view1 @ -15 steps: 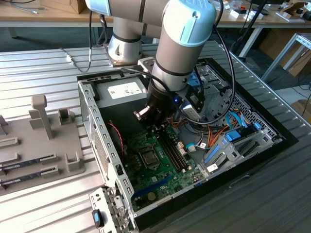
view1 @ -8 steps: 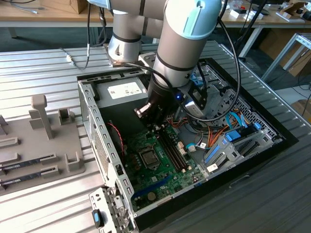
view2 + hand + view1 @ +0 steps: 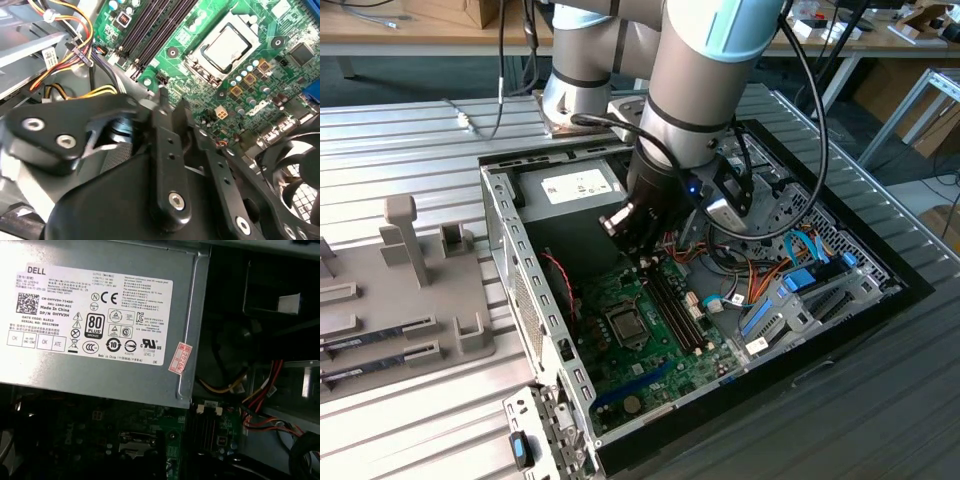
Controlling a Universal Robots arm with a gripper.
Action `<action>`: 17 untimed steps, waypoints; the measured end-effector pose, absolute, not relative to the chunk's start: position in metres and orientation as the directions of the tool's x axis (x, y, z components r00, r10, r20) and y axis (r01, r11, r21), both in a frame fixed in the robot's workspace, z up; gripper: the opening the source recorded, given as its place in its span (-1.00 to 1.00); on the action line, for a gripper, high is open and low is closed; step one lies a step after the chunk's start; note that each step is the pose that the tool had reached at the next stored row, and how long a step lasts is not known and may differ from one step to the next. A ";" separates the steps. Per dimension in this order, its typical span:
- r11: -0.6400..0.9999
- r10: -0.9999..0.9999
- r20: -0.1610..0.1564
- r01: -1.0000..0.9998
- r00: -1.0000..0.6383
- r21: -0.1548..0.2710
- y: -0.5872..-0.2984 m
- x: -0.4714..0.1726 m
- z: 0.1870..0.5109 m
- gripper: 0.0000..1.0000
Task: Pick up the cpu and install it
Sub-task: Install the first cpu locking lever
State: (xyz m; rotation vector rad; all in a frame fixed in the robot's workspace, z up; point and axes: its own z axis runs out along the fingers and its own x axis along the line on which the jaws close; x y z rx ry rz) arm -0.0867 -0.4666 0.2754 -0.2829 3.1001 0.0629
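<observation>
The cpu (image 3: 623, 322), a silvery square chip, lies flat in its socket on the green motherboard (image 3: 650, 365) inside the open computer case. The second wrist view shows the cpu (image 3: 226, 47) framed by the socket's metal bracket. My gripper (image 3: 642, 258) hangs above the board, a little behind the cpu and close to the dark memory slots (image 3: 675, 305). In the second wrist view the black gripper (image 3: 172, 102) has its tips close together, still partly open and holding nothing, off to one side of the socket.
A grey power supply (image 3: 575, 190) fills the case's back corner and shows close up in the first wrist view (image 3: 100, 315). Coloured cables (image 3: 770, 270) crowd the exterior view's right. A fan (image 3: 295, 170) sits near the board. A grey fixture tray (image 3: 400, 280) lies outside the case.
</observation>
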 end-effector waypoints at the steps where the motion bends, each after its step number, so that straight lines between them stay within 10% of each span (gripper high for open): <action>1: 0.983 -0.180 -0.031 -0.181 -0.983 0.038 -0.468 -0.087 0.276 -0.55; 3: 0.983 -0.180 -0.031 -0.181 -0.983 0.037 -0.474 -0.087 0.278 -0.78; 17: 0.983 -0.180 -0.031 -0.181 -0.983 0.038 -0.518 -0.087 0.280 -0.79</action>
